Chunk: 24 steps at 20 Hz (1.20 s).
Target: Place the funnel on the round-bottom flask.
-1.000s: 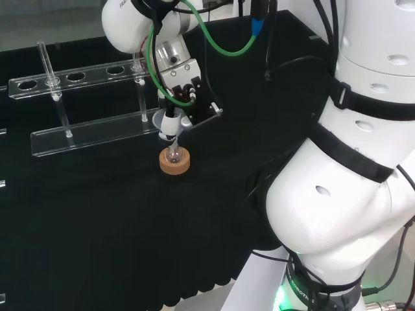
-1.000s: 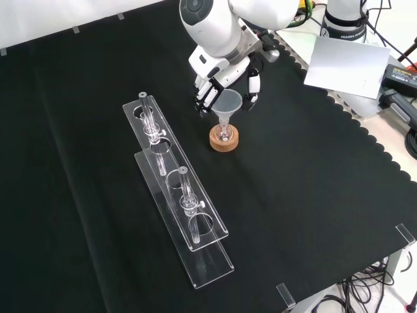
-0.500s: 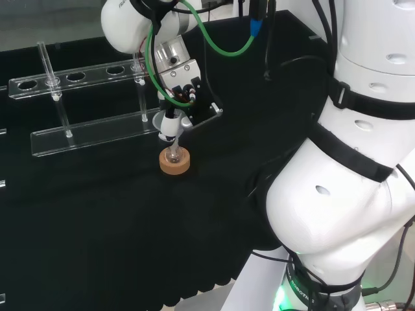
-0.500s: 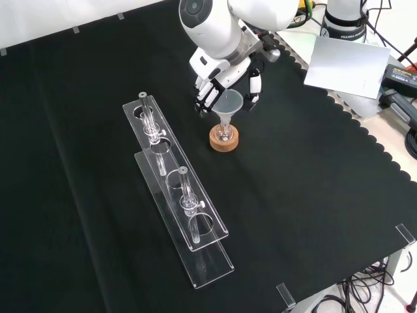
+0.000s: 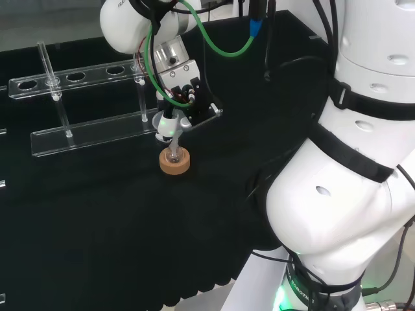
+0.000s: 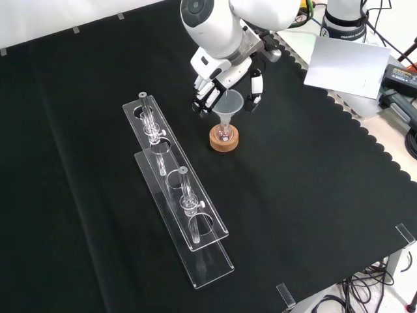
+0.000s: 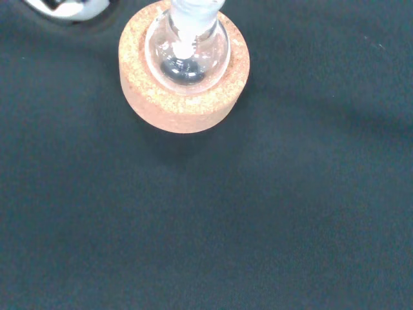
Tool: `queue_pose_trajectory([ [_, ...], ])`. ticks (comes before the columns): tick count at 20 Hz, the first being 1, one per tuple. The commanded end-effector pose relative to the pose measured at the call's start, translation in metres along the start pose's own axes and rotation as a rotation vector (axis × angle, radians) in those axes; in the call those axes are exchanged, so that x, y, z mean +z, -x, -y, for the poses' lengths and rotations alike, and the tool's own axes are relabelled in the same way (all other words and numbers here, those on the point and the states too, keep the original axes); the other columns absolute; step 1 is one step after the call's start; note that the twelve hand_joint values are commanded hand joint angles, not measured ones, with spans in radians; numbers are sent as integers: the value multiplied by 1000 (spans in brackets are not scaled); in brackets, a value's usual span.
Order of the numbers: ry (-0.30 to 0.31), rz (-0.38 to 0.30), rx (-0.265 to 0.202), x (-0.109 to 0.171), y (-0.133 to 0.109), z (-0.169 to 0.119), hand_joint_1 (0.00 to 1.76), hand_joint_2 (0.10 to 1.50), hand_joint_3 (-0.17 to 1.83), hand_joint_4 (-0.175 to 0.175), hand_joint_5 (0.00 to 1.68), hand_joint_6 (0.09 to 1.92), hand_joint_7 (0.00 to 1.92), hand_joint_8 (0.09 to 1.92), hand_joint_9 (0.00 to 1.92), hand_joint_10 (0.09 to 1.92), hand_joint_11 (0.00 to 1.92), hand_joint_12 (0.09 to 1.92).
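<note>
Cork ring [image 6: 223, 139] at mid-cloth carries round-bottom flask [image 7: 187, 53] (small, clear glass). Funnel [image 6: 229, 104] upright, stem down in flask neck, cone above it. Hand [image 6: 218, 83] around funnel cone in front view, fingers [image 6: 203, 99] on cone's left, thumb [image 6: 255, 88] on its right; whether they touch cone, cannot tell. Clear acrylic rack [image 6: 176, 189] lies left of cork ring in front view, well apart. Black cloth [image 6: 313, 195] bare elsewhere.
</note>
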<state>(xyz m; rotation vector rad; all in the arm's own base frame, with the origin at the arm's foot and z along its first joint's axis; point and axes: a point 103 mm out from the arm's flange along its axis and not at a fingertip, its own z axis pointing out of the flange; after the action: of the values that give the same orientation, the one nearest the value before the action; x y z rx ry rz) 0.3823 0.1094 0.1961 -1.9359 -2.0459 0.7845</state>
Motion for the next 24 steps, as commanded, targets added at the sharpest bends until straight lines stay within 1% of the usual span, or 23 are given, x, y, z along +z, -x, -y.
queue_pose_trajectory([
  [1,48,-11,-2,-2,-3,5,710,621,471,-46,309,87,1,595,292,743,340,1431],
  [4,89,-30,-10,-6,-2,10,663,617,412,-45,292,87,0,501,229,790,307,1454],
  [9,104,-33,-10,-15,2,16,568,633,276,-46,260,87,0,416,172,835,287,1475],
  [14,115,-33,-1,-20,6,20,555,643,237,-48,242,87,0,394,165,840,283,1477],
  [17,141,-36,-1,-26,8,24,551,648,231,-49,232,87,0,387,153,836,281,1476],
  [22,194,-46,-4,-45,14,35,549,654,223,-50,222,87,0,389,143,832,274,1475],
  [24,211,-48,2,-52,18,40,549,659,218,-50,221,87,0,401,145,830,272,1476],
])
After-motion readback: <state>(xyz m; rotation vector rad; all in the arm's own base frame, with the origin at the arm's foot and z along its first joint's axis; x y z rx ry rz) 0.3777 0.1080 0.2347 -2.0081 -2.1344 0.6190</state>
